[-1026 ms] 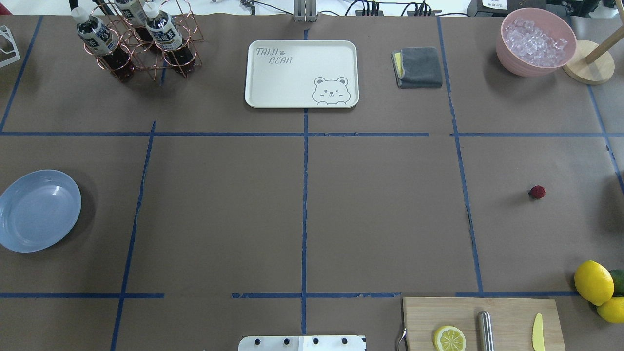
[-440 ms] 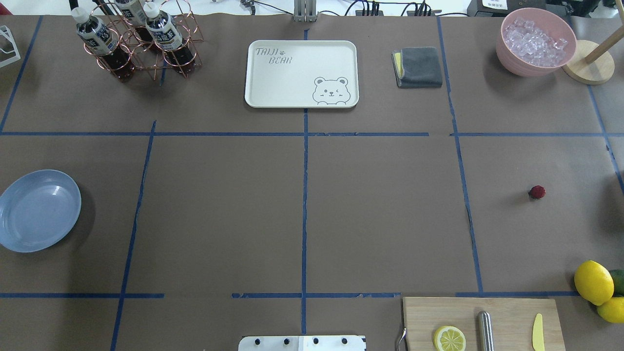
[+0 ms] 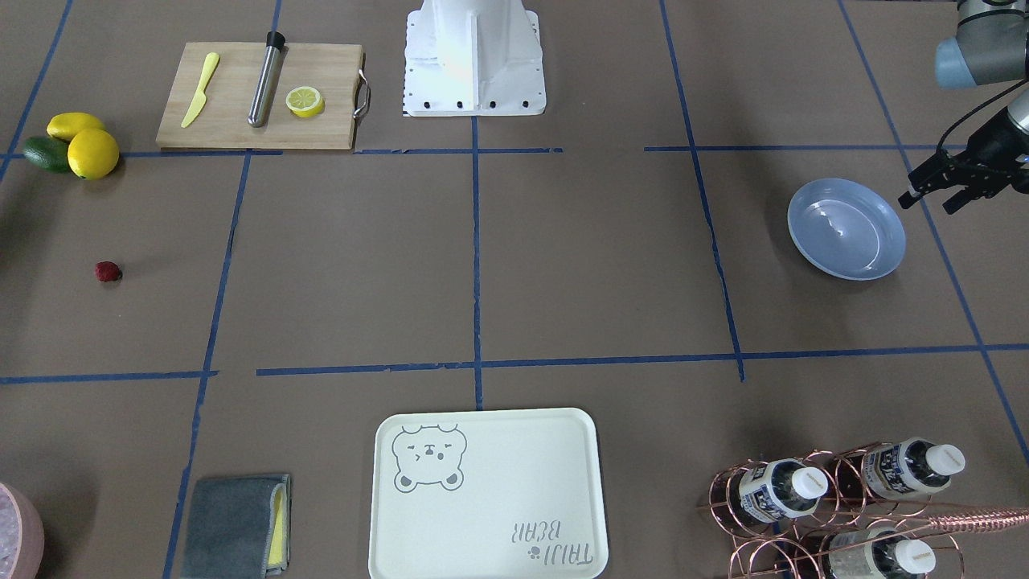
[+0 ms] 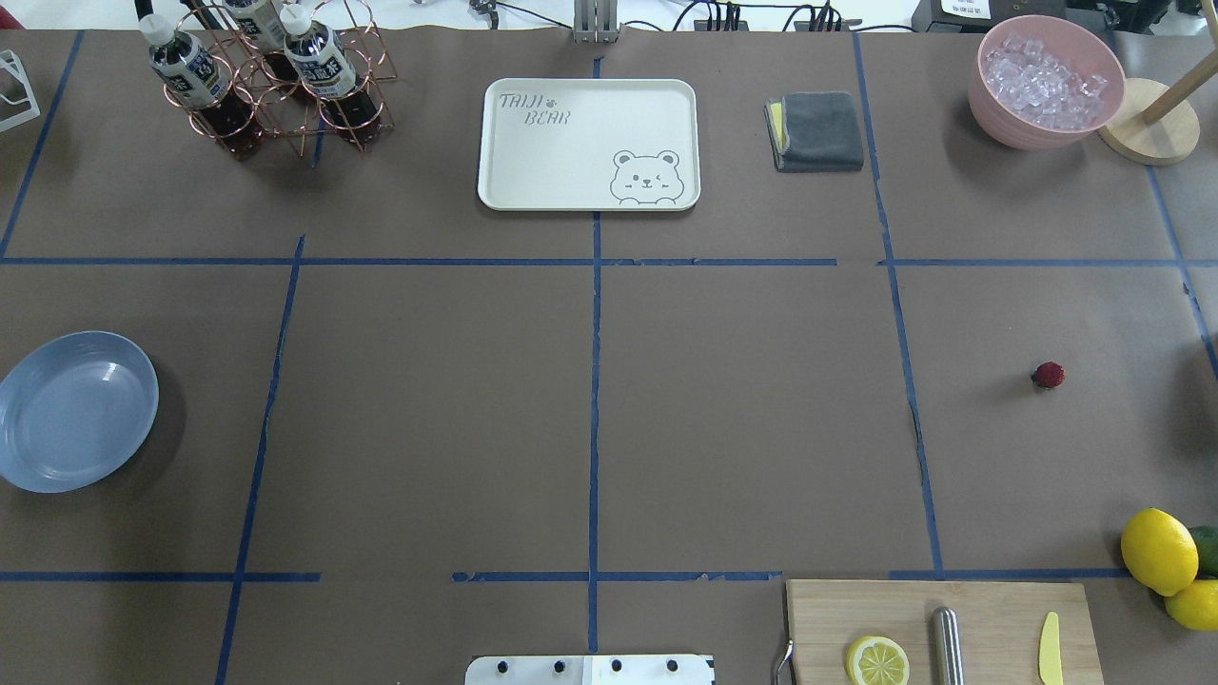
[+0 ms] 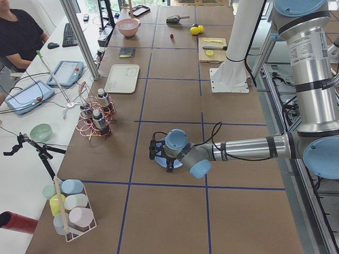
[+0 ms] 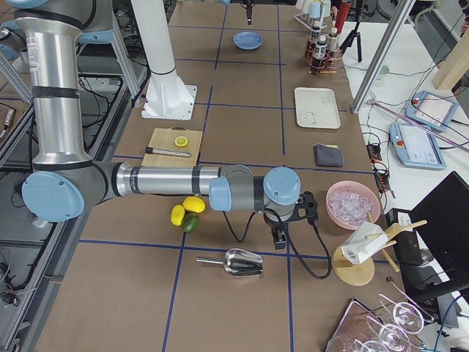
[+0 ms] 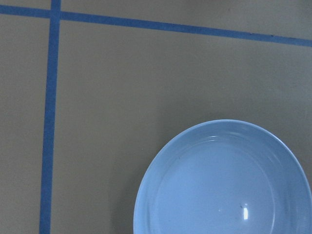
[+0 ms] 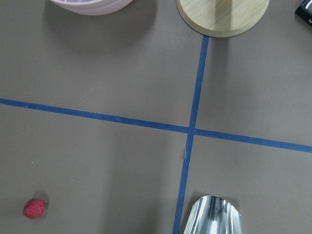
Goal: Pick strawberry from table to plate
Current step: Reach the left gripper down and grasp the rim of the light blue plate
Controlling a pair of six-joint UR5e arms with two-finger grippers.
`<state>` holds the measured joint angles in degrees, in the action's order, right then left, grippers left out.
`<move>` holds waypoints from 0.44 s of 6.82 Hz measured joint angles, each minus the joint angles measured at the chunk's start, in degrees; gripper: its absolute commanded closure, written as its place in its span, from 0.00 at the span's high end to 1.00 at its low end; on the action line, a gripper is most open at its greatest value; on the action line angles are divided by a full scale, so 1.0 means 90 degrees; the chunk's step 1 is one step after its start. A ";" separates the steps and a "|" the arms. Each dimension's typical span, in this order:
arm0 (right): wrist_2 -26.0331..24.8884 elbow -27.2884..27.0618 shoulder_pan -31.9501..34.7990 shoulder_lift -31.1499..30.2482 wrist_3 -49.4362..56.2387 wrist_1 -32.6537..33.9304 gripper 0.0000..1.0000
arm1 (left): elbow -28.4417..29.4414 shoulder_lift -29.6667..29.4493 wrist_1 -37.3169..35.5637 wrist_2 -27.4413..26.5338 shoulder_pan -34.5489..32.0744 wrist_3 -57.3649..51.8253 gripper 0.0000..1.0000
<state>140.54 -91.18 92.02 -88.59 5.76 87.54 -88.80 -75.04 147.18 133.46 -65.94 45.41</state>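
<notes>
The strawberry (image 4: 1049,375), a small dark-red berry, lies alone on the brown table (image 4: 742,409) at the right; it also shows as the strawberry (image 3: 108,272) and, low and left in the right wrist view, as the strawberry (image 8: 34,208). The light-blue plate (image 4: 76,411) sits empty at the far left. My left gripper (image 3: 926,205) hovers beside the plate (image 3: 846,229), fingers spread, holding nothing. Its wrist view looks down on the plate (image 7: 224,180). My right gripper (image 6: 281,238) shows only in the exterior right view, open and empty.
A cutting board (image 4: 990,609) with a lemon slice, metal rod and yellow knife lies front right, beside lemons (image 4: 1158,550). The bear tray (image 4: 588,143), grey cloth (image 4: 816,130), pink ice bowl (image 4: 1045,81) and bottle rack (image 4: 271,81) line the far side. A metal scoop (image 8: 212,217) lies nearby.
</notes>
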 measured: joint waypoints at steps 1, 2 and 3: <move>0.0000 0.0001 0.0000 0.0000 0.0002 0.0000 1.00 | 0.0119 -0.0003 0.0164 -0.0259 0.0170 0.0116 1.00; 0.0000 -0.0001 0.0000 0.0000 0.0004 0.0000 1.00 | 0.0178 -0.0028 0.0231 -0.0520 0.0380 0.0234 1.00; 0.0000 -0.0005 0.0000 0.0001 0.0004 0.0000 1.00 | 0.0207 -0.0073 0.0251 -0.0725 0.0583 0.0337 0.99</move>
<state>140.54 -91.22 92.02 -88.58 5.80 87.54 -86.94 -75.69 149.44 126.93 -60.69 48.44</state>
